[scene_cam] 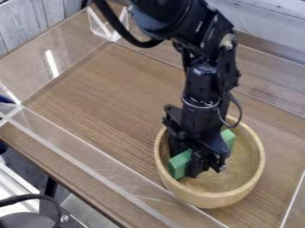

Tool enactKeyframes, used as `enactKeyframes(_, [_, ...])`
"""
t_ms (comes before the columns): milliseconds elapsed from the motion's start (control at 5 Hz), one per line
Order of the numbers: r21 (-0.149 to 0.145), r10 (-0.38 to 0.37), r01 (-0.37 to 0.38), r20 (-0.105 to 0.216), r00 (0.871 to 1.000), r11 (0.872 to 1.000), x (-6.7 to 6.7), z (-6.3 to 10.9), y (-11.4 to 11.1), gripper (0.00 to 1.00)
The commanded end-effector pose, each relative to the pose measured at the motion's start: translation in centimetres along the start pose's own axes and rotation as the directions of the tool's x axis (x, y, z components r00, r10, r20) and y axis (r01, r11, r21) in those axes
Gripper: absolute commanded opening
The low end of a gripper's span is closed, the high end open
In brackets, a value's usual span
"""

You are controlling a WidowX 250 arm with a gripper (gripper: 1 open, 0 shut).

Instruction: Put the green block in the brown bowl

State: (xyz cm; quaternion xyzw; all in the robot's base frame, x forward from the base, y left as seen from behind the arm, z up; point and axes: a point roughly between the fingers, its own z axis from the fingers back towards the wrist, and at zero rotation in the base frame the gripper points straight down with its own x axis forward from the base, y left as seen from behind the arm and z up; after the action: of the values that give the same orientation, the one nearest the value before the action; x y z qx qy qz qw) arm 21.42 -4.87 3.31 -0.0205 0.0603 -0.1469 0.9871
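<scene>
The brown bowl (247,181) sits on the wooden table at the lower right of the camera view. My gripper (201,160) points straight down into it, its fingers spread apart and open. The green block (181,165) lies inside the bowl. One end shows at the lower left of the fingers. A second green patch (226,136) shows at their upper right. The fingers hide the stretch between the two, so I cannot tell whether they still touch the block.
The wooden table (95,89) is fenced by clear plastic walls, with a low one (71,169) along the front left edge. The dark arm (197,53) reaches in from the top of the view. The bowl stands close to the front wall.
</scene>
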Motion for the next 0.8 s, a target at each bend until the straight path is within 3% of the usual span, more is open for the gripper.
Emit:
enactKeyframes(0, [0.004, -0.023, 0.023, 0.055, 0.998, 1.000, 0.85, 0.70, 0.03, 0.00])
enactKeyframes(400, [0.008, -0.063, 0.063, 0.088, 0.994, 0.998, 1.23, 0.54, -0.38, 0.00])
enactKeyframes(600, [0.014, -0.061, 0.060, 0.084, 0.995, 0.998, 1.12, 0.42, -0.62, 0.00])
